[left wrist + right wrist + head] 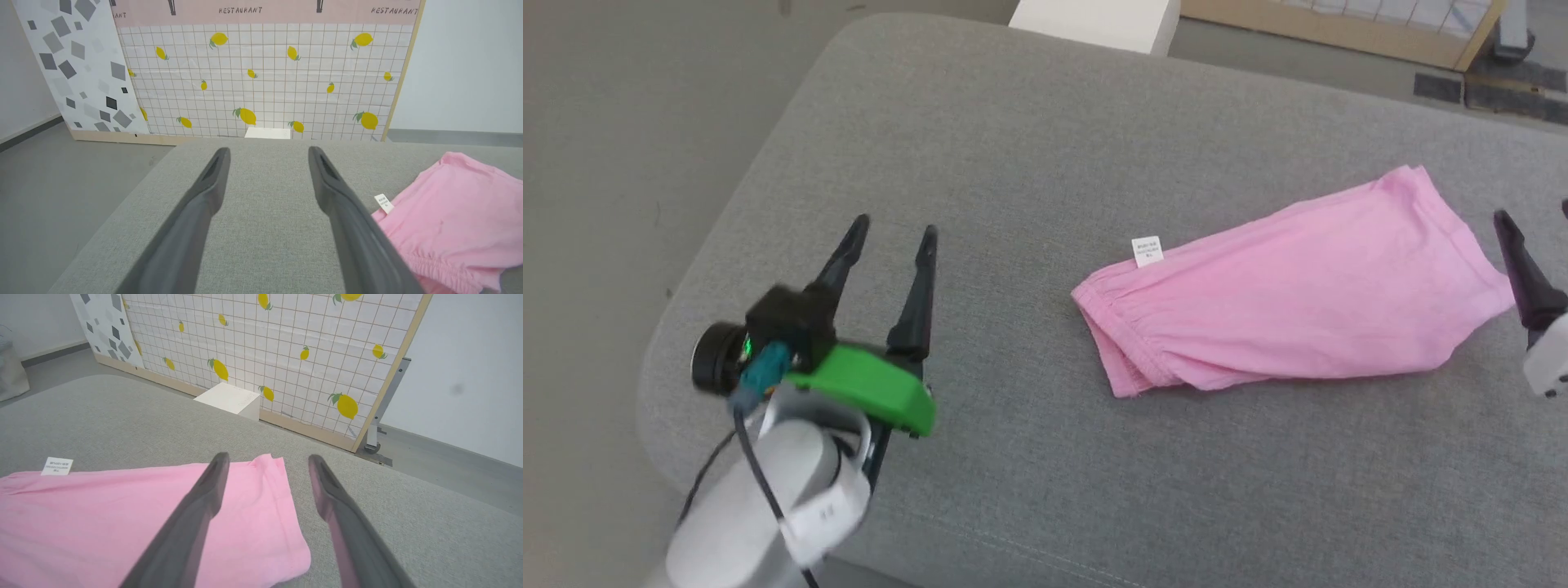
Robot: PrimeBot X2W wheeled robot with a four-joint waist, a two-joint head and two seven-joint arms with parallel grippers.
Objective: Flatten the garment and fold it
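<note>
The garment (pixel 1298 286) is light pink and lies folded flat on the grey cushion, gathered band at its left end and a small white label (pixel 1147 251) by the band. My left gripper (pixel 894 229) stands open over bare cushion, well to the left of the garment and apart from it. In the left wrist view the left gripper (pixel 267 153) has nothing between its fingers, with the garment (pixel 457 212) to its right. My right gripper (pixel 265 459) is open above the garment's (pixel 122 522) right end; one of its fingers (pixel 1523 269) shows at the head view's right edge.
The grey cushion (pixel 1013 147) has a rounded far-left corner with grey floor (pixel 605 163) beyond. A white box (pixel 229 401) stands on the floor past the far edge. Behind it leans a lemon-print grid panel (pixel 265 73) with a wooden frame.
</note>
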